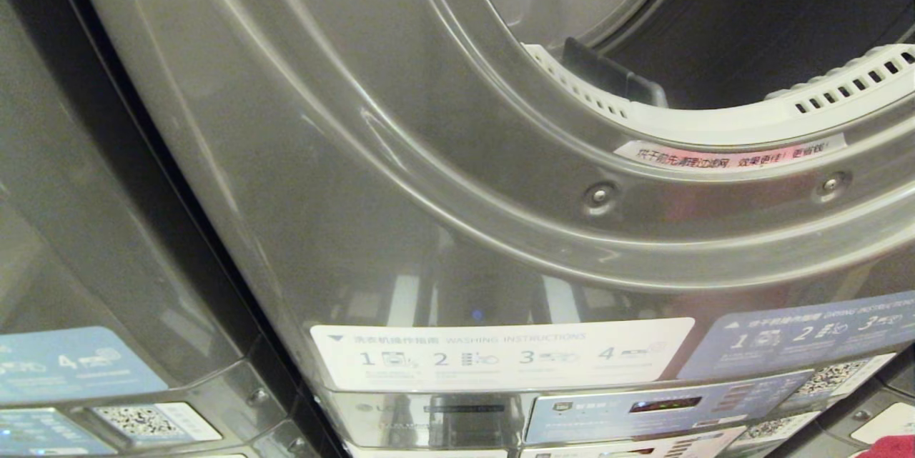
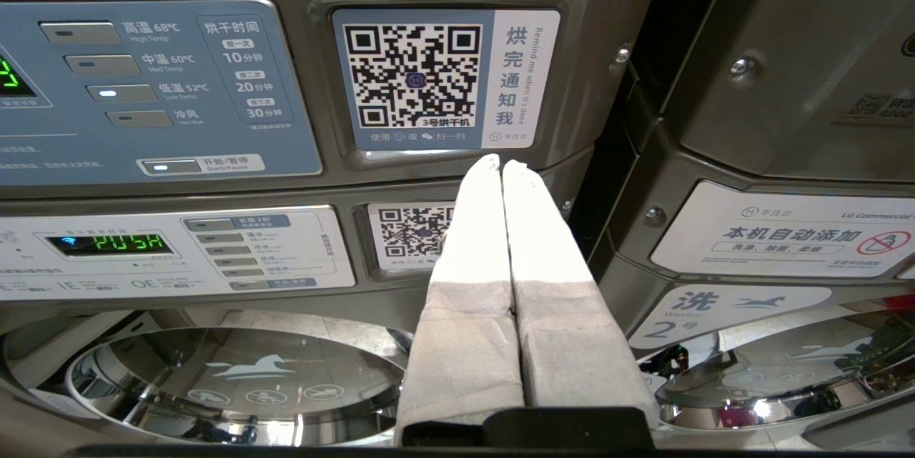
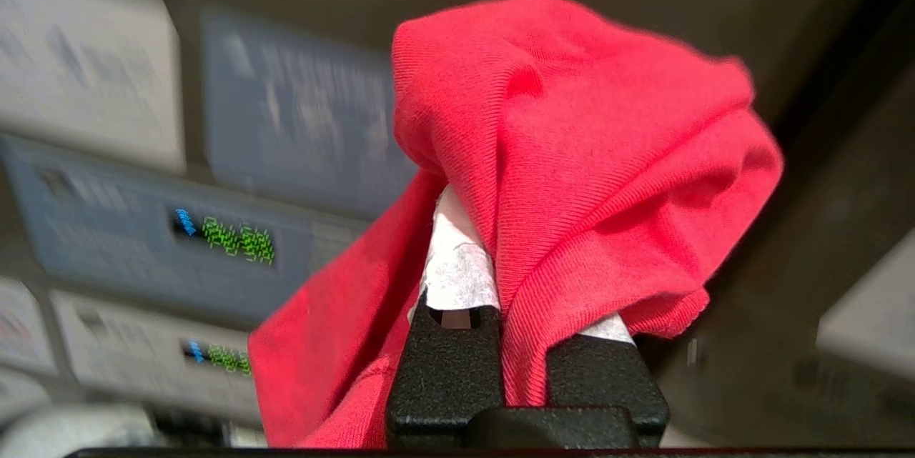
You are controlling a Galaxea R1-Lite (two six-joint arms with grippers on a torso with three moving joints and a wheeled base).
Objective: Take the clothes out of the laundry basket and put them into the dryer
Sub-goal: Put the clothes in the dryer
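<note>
The dryer (image 1: 443, 179) fills the head view, its open drum mouth at two o'clock with a white vented lint guard (image 1: 715, 126) along the lower rim. The right tool (image 3: 500, 244) grips a red garment (image 3: 572, 151), bunched over its fingers. The left tool (image 2: 502, 166) hangs closed and empty, fingertips pressed together, before the machines' control panels (image 2: 154, 90).

Dryer (image 1: 300, 179) — glossy grey metal; garment (image 3: 572, 158) — ribbed red cloth

Self-service laundry room

Stacked grey commercial machines stand side by side, with QR payment stickers (image 2: 413, 76), numbered washing-instruction labels (image 1: 500, 352) and lit control panels (image 2: 154, 90); the dryer (image 1: 543, 179) stands open.
</note>
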